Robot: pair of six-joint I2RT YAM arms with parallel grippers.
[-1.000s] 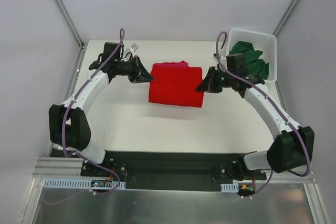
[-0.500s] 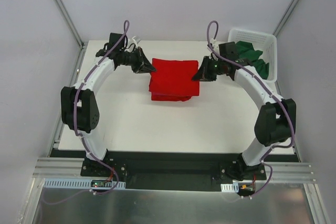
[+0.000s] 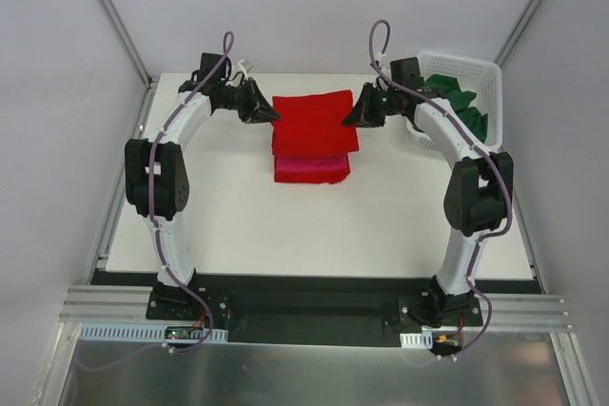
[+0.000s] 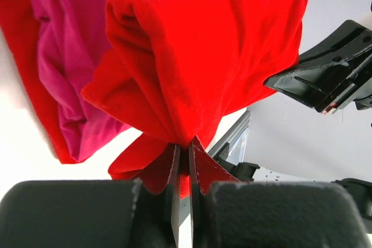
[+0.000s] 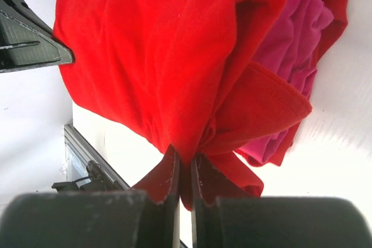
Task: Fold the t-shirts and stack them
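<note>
The red t-shirt (image 3: 315, 119) hangs as a folded panel between my two grippers over the back middle of the table. My left gripper (image 3: 272, 114) is shut on its left edge, with cloth bunched between the jaws (image 4: 185, 161). My right gripper (image 3: 348, 121) is shut on its right edge (image 5: 185, 169). The magenta t-shirt (image 3: 310, 169) lies folded on the table under it, its near edge showing. More red cloth (image 4: 23, 56) wraps round the magenta folds (image 4: 87, 45). The dark green t-shirt (image 3: 459, 102) sits crumpled in the basket.
The white lattice basket (image 3: 482, 71) stands at the back right corner, close behind my right arm. Grey walls and metal frame posts (image 3: 114, 16) close in the table (image 3: 285, 225) at the back and sides.
Both grippers have carried the red t-shirt away from me toward the back of the table. The magenta t-shirt's near edge has come into view below it.
</note>
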